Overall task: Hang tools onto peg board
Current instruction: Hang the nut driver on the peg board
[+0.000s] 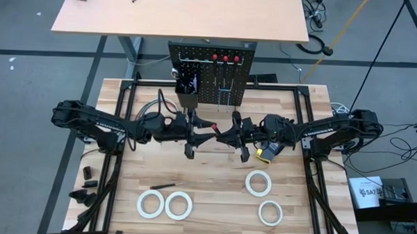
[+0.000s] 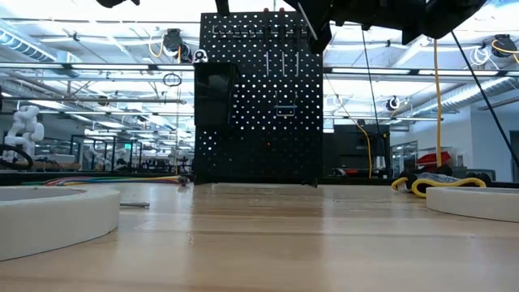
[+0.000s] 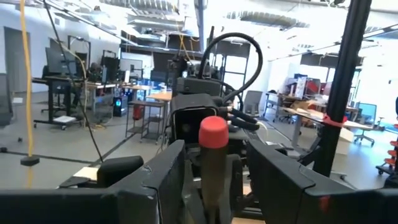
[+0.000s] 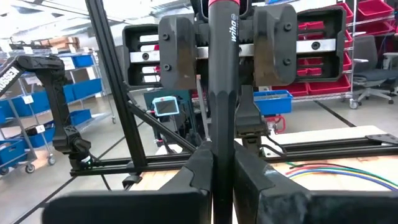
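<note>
A black-handled screwdriver [image 4: 222, 62] with a red cap [image 3: 213, 132] is held roughly upright above the table's middle, in front of the peg board [image 1: 210, 75]. My right gripper [image 4: 222, 168] is shut on it. My left gripper [image 3: 213, 171] is open. Its fingers [image 4: 177, 50] stand on either side of the handle's red-capped end, with a gap on each side. Both grippers meet tip to tip in the high view [image 1: 215, 130]. Three red-capped screwdrivers [image 1: 225, 58] hang on the board, beside its black bin [image 1: 187, 88]. My right gripper pinches the screwdriver's narrow handle end [image 4: 222, 134], away from the red cap, between its two fingers. The fingers come level from the table's right. The screwdriver sticks up from the fingers, roughly upright and clear of the table, with its capped end between my left gripper's fingers.
Several white tape rolls [image 1: 179, 205] [image 1: 259, 183] lie on the near half of the table. A small dark tool [image 1: 163, 187] lies near them. A black-and-yellow object [image 1: 266, 152] sits under my right arm. Small black parts [image 1: 88, 182] lie at the left edge.
</note>
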Controlling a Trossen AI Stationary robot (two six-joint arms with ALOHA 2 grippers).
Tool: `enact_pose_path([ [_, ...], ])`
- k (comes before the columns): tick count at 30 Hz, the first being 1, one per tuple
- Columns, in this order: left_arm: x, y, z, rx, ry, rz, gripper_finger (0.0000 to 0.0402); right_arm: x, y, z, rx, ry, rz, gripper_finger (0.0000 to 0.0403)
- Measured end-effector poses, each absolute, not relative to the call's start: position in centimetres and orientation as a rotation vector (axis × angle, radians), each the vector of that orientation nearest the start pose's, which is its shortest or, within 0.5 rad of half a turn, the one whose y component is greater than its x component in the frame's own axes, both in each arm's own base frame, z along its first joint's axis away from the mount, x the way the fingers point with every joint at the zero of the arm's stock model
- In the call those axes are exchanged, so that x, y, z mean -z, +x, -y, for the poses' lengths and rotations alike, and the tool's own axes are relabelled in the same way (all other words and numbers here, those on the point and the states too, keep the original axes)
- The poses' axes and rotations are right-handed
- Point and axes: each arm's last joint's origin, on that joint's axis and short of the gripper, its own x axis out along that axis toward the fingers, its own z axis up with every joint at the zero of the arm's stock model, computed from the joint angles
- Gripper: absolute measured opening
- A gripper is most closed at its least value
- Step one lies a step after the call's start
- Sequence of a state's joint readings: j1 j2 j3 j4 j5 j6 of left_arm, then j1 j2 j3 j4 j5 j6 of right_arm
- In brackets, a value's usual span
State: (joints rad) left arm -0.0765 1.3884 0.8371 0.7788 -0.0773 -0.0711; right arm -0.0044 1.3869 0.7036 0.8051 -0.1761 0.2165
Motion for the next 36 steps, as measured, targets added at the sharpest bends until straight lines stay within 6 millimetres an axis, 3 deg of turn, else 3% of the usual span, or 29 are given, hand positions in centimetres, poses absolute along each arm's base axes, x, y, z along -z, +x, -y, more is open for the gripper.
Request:
enact_pose_path([
  [28,-30.1,31.5,1.7,-0.052,-0.206,0.292,0.0172,-26.5,29.5,0.0,-0.172,0.179,0.093,0.0023],
  [36,-29.8,31.6,1.7,-0.05,-0.201,0.261,0.0112,-26.4,29.5,0.0,-0.168,0.187,0.072,0.0023],
])
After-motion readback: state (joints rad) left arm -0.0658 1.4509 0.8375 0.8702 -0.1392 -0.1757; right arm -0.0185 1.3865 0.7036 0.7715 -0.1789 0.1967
